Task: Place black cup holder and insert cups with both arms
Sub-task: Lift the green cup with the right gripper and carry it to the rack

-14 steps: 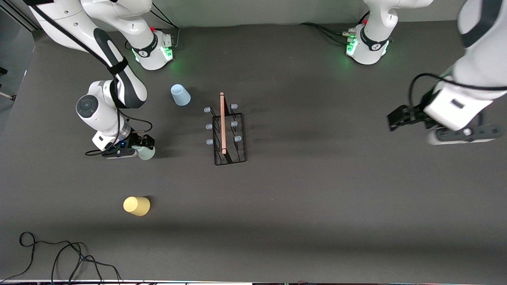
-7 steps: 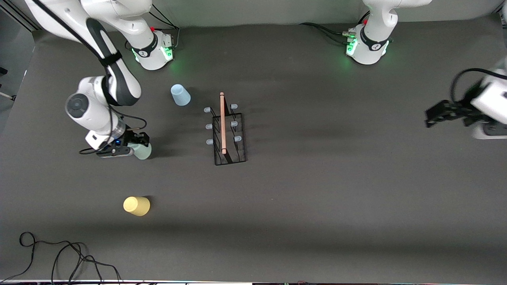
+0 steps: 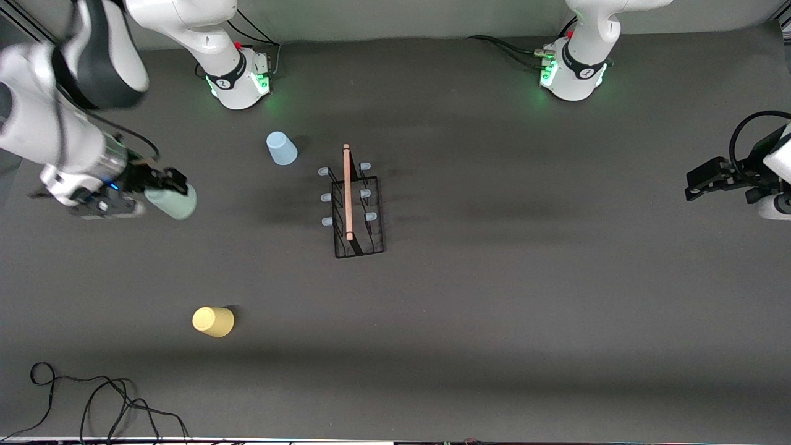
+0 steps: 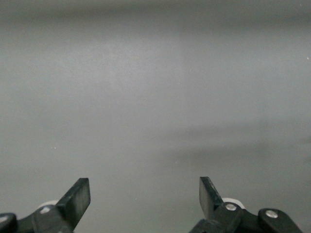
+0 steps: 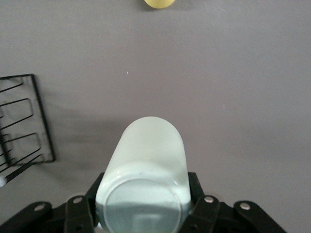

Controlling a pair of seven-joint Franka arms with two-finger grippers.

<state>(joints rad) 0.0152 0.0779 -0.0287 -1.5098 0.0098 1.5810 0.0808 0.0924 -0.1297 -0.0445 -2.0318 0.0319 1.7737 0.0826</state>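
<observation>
The right gripper (image 3: 162, 187) is up in the air over the right arm's end of the table, clamped on the pale green cup (image 3: 172, 203), which lies tilted in its fingers. The black cup holder (image 3: 356, 210) stands mid-table with no cups on its pegs; the light blue cup (image 3: 281, 149) sits at about its ten o'clock, the yellow cup (image 3: 213, 321) at about eight. The left gripper (image 3: 706, 180) waits over its own end, fingers (image 4: 77, 200) spread wide, holding nothing.
</observation>
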